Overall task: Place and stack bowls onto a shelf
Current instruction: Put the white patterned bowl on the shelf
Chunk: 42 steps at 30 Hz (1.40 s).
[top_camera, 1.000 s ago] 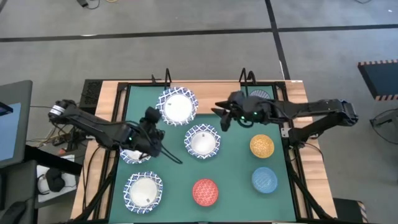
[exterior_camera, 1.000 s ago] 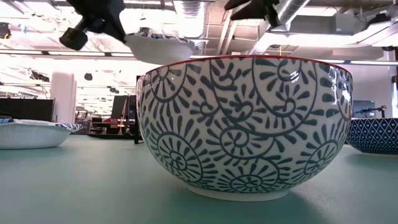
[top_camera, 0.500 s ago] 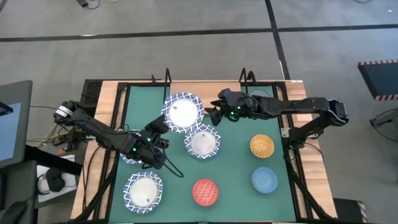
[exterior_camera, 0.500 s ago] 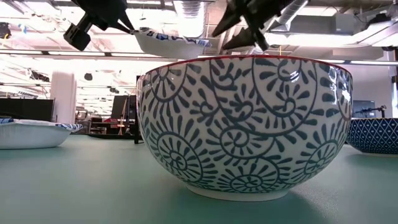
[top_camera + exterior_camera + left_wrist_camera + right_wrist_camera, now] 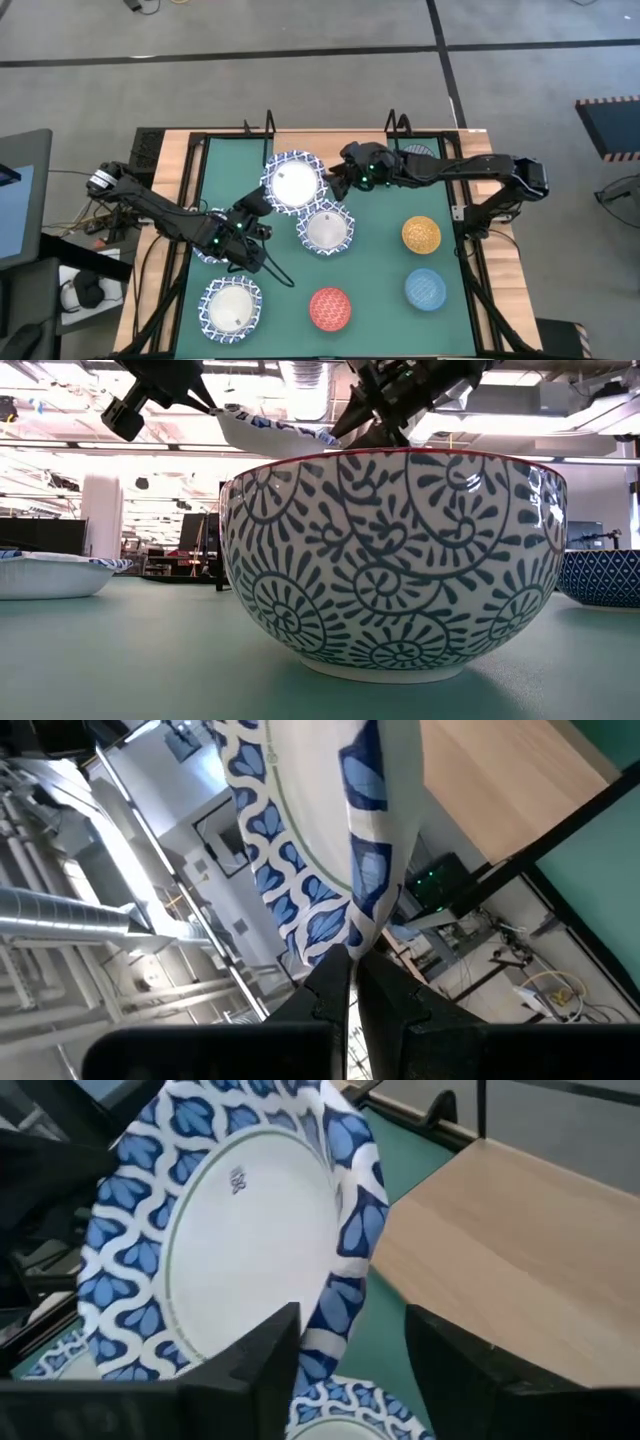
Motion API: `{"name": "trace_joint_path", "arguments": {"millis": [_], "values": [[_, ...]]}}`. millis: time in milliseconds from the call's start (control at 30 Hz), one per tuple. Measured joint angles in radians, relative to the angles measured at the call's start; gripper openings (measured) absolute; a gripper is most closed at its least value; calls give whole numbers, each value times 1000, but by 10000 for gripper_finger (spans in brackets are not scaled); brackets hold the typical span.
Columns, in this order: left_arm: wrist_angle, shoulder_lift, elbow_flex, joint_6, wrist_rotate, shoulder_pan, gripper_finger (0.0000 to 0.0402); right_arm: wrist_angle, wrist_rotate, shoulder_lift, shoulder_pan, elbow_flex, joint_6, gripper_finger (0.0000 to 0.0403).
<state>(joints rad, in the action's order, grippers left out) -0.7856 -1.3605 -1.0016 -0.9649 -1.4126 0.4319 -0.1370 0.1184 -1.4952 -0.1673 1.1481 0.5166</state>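
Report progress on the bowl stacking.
Done: nothing; the visible shelf board is bare. In hand: the left end effector pinches a lifted white bowl, and the right end effector straddles its rim, open. Left: the others, like the red bowl, sit on the green mat.

Grey floor [image 5: 300, 80] with dark seams, exposed ceiling ducts [image 5: 310, 375], bright lights

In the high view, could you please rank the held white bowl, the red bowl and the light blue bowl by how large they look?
1. The held white bowl, gripped by the left gripper; it is raised nearer the camera, so its lead may be exaggerated.
2 and 3. The red bowl and the light blue bowl look alike; no ranking between them.
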Motion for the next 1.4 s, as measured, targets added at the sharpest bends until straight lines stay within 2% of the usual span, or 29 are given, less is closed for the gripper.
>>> {"name": "trace_joint_path", "arguments": {"millis": [167, 267, 367, 567, 767, 933, 1067, 1233, 1300, 1400], "values": [[62, 0, 0, -7, 24, -17, 0, 13, -22, 5, 2, 0, -16, 110], [119, 0, 0, -61, 38, -25, 0, 4, -29, -7, 1, 0, -10, 72], [181, 0, 0, -120, 50, -24, 0, -3, -27, -18, 1, -2, 6, 61], [222, 1, 0, -160, 65, -24, 0, -5, -27, -16, 4, -2, -42, 70], [220, 1, 0, -80, 117, -38, 0, -24, -27, -16, 3, -2, -58, 19], [224, 1, 0, 111, 114, -65, 11, -33, -24, -15, 3, -2, -72, 19], [223, 1, 0, 323, -18, -82, 42, -38, -15, -7, 3, 0, -80, 19], [183, 2, 0, 724, -156, -81, 96, -68, 38, 36, 13, 0, -112, 19], [161, 2, 0, 868, -148, -73, 118, -103, 89, 61, 20, -1, -144, 19], [160, 7, 0, 985, -38, -78, 145, -122, 142, 93, 44, 0, -175, 19]]}}
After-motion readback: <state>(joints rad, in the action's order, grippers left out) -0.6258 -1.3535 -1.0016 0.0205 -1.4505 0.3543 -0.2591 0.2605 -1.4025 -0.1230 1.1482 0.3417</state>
